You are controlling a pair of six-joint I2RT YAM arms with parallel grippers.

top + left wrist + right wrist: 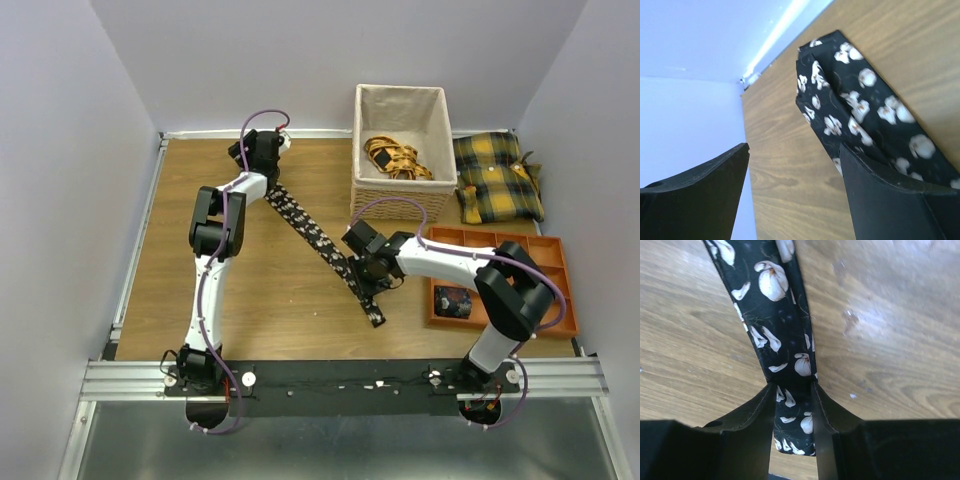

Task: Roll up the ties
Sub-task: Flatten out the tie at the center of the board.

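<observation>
**Tie laid out flat, right claw clamped on it**

Wooden tabletop [290, 290], with a basket [400, 200] at the far edge, an orange tray [545, 255] along the right edge and plaid cushions [497, 178] in the far right corner. The tie [310, 232] lies flat, running diagonally across the middle. The left gripper [794, 150] sits over its far end, jaws wide, holding nothing. The right gripper [793, 390] is pinched in on the strip nearer its near end, with a finger on each edge.

The right hand [368, 268] hides part of the tie [300, 220].
</observation>
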